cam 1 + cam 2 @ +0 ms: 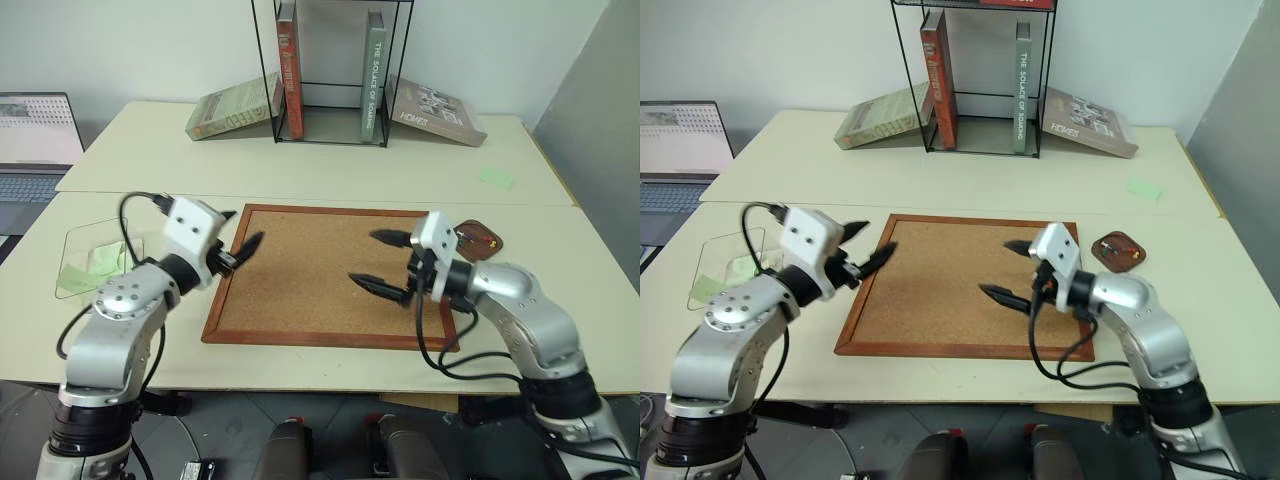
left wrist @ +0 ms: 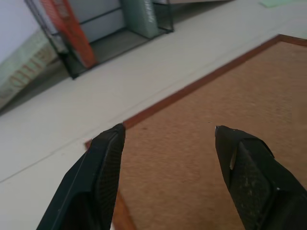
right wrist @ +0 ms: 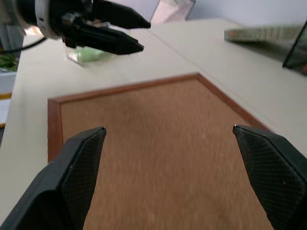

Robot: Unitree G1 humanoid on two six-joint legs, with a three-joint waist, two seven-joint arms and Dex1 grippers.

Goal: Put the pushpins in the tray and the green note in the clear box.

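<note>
Both grippers hang open and empty over the bare cork board [image 1: 325, 275], the left gripper [image 1: 243, 247] nearer the clear box [image 1: 85, 262] at mid-left, the right gripper [image 1: 385, 262] nearer the tray [image 1: 480, 240] at mid-right

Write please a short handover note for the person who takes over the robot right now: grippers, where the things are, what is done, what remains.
Left gripper: open, holding nothing, over the left edge of the cork board.
Right gripper: wide open, holding nothing, over the board's right part.
Clear box: at the table's left edge, with pale green paper inside, apparently the green note.
Tray: right of the board; small things lie in it, too small to tell whether pushpins.
Done: the board looks bare; note seemingly in the box.
Left: check the tray's contents. Another green note lies on the far table.
</note>
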